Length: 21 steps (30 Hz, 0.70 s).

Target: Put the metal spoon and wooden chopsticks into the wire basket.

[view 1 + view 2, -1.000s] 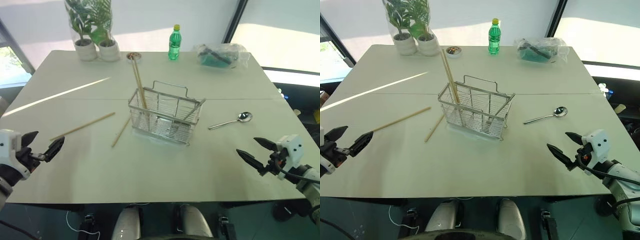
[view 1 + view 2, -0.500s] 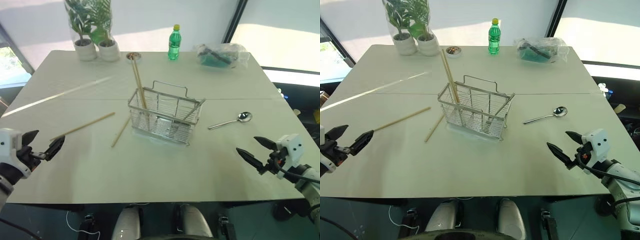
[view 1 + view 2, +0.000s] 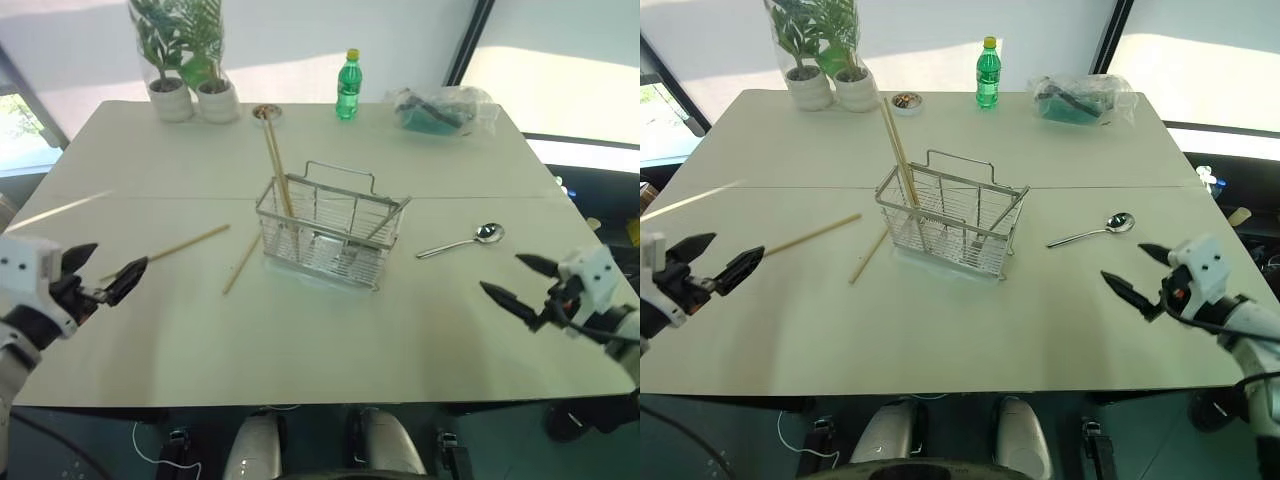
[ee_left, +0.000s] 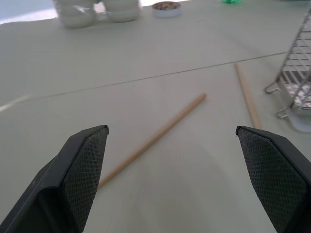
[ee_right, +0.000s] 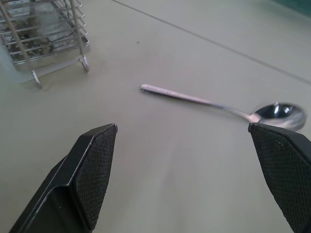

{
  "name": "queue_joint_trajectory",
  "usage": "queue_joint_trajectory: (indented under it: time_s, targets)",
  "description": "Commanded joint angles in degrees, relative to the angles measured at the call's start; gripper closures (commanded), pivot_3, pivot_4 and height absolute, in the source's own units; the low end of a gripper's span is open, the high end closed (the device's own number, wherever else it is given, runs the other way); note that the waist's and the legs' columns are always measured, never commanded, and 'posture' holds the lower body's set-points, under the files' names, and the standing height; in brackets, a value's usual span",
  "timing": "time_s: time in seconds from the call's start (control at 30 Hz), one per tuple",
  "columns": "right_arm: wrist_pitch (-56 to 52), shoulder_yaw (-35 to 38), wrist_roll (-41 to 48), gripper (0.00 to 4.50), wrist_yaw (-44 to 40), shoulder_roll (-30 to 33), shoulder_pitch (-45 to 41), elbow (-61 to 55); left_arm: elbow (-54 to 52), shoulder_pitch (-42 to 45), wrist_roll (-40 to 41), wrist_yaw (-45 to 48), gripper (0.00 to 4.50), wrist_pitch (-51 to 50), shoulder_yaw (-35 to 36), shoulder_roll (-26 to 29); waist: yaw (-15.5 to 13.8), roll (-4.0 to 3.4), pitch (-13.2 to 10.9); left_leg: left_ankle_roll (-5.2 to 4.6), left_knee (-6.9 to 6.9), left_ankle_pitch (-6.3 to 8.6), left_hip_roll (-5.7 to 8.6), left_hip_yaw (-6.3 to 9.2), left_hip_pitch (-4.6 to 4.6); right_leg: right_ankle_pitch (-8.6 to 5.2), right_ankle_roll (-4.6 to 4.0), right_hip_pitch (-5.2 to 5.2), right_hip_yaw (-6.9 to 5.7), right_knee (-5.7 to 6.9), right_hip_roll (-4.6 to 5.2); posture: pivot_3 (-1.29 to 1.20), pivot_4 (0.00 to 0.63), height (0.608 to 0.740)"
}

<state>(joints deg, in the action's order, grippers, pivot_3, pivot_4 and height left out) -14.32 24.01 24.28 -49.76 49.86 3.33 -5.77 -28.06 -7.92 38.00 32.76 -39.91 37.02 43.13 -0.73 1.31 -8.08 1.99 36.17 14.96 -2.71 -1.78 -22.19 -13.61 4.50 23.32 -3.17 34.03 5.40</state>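
The wire basket (image 3: 335, 235) stands mid-table with two wooden chopsticks (image 3: 276, 165) leaning out of its left end. One more chopstick (image 3: 170, 250) lies flat to its left, and a shorter-looking one (image 3: 242, 263) lies by the basket's foot. The metal spoon (image 3: 462, 242) rests on the table right of the basket. My left gripper (image 3: 120, 256) hovers open near the long chopstick's (image 4: 155, 138) near end. Open as well, my right gripper (image 3: 500, 273) hangs just in front of the spoon (image 5: 218, 104). Both hold nothing.
Along the far edge stand two potted plants (image 3: 190, 90), a small dish (image 3: 266, 113), a green bottle (image 3: 348, 85) and a plastic bag (image 3: 440, 108). The table's front edge (image 3: 320, 392) runs nearer to me than both open jaws.
Both grippers have risen and moved a little forward over the table, the left one also inward toward the flat chopstick. Both stay open.
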Motion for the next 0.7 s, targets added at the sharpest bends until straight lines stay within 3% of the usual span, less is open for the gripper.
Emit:
queue_joint_trajectory:
  time_s: [0.03,0.2,0.27,0.43,0.7]
  targets:
    - [4.7,-2.9,-3.3,0.03,-5.2,5.2,-6.3,3.1,-0.5,7.3,5.8,3.6,0.05,-3.6,-1.8,5.5,0.0,0.00,0.0,0.00,0.00,0.00,0.00,0.01,0.01,0.00,0.00,0.00,0.00,0.00,-0.04,0.00,0.150,0.717]
    - [14.0,-14.1,-10.5,0.03,-15.9,11.8,-21.6,13.2,5.7,20.8,7.4,15.6,0.05,-3.2,-11.4,14.7,0.1,-0.05,-0.1,-0.02,-0.01,-0.02,0.01,-0.06,-0.08,0.01,0.00,-0.15,0.03,0.03,-0.10,0.00,0.150,0.717]
    - [18.1,-20.4,-14.0,0.03,-22.1,12.1,-31.7,19.0,8.0,28.8,6.2,20.9,0.05,-1.9,-18.9,16.3,0.3,-0.09,-0.1,-0.03,-0.06,-0.02,0.01,-0.09,-0.08,0.01,0.01,-0.13,0.06,0.01,-0.13,0.00,0.150,0.717]
    - [27.7,-30.8,-21.1,0.03,-32.2,8.9,-50.3,34.6,10.1,40.9,4.4,27.6,0.05,-0.5,-30.5,13.7,0.5,-0.12,-0.3,-0.02,-0.06,-0.04,-0.04,-0.06,-0.06,0.03,0.03,-0.16,0.14,0.04,-0.31,0.00,0.150,0.717]
    - [43.1,-40.0,-31.4,0.03,-37.6,3.9,-63.1,55.2,11.8,47.3,2.3,31.1,0.05,0.1,-36.1,9.7,0.5,-0.10,-0.4,-0.02,-0.01,-0.05,-0.07,-0.07,-0.12,0.05,0.10,-0.13,0.18,0.08,-0.37,0.00,0.150,0.717]
